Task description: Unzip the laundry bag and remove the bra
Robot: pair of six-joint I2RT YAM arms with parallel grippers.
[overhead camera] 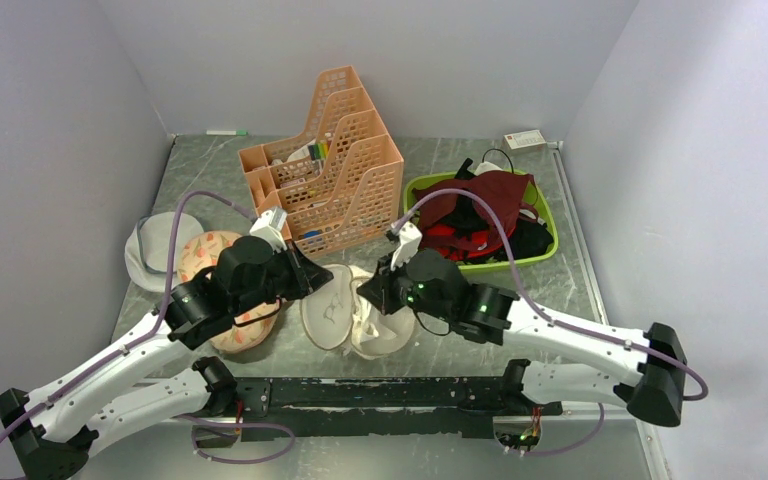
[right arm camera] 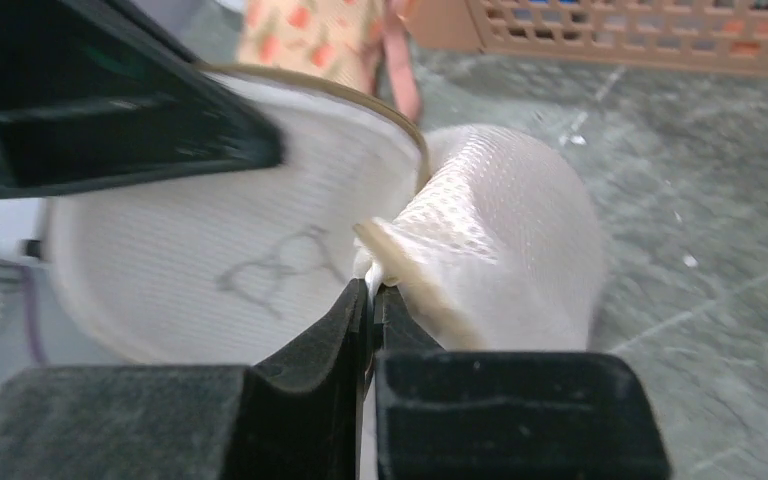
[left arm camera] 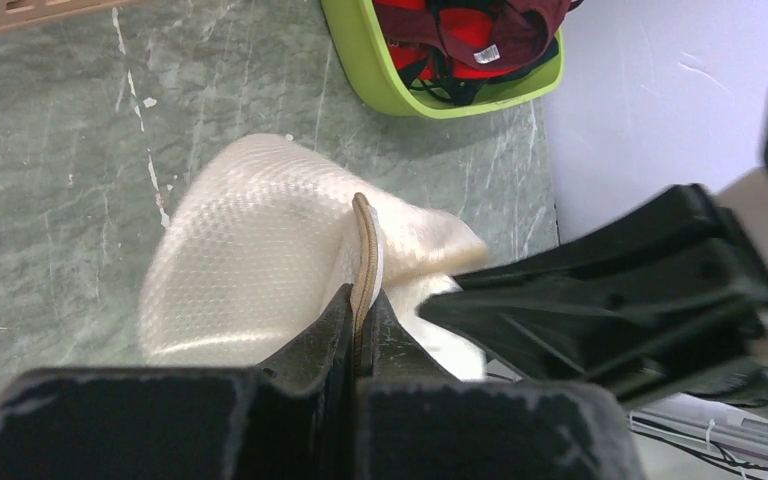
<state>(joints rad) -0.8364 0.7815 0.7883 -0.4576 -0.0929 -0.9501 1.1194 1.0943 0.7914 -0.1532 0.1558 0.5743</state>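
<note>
Both grippers are pinched shut on the laundry bag [overhead camera: 348, 312], which is held up off the table [overhead camera: 600, 290] near centre, just in front of the arm bases and directly between the two tools. The left gripper [left arm camera: 362, 305] comes in from the left, its jaws together on the brown corded trim [left arm camera: 363, 235] that rims one round face. The right gripper [right arm camera: 372, 295] comes in from the right, its jaws clamped on a small fold of white fabric beside the beige edging, where the mesh wall meets the face with the bra icon [right arm camera: 275, 275]. Whether that fold is the zip pull cannot be told; no teeth or slider show clearly.

The bag's two round faces lie side by side, so its short drum axis runs left to right, in line with the two tools. Their tips are close together across the seam. Judging from this, the next move depends on drawing the two holds apart along that line.

The bag looks slack and partly splayed, but its inside is hidden. A dark maroon bra [overhead camera: 490, 192] lies well apart, far right, on top of the clothes in the green basket [overhead camera: 500, 262], nearer the right arm.
</note>
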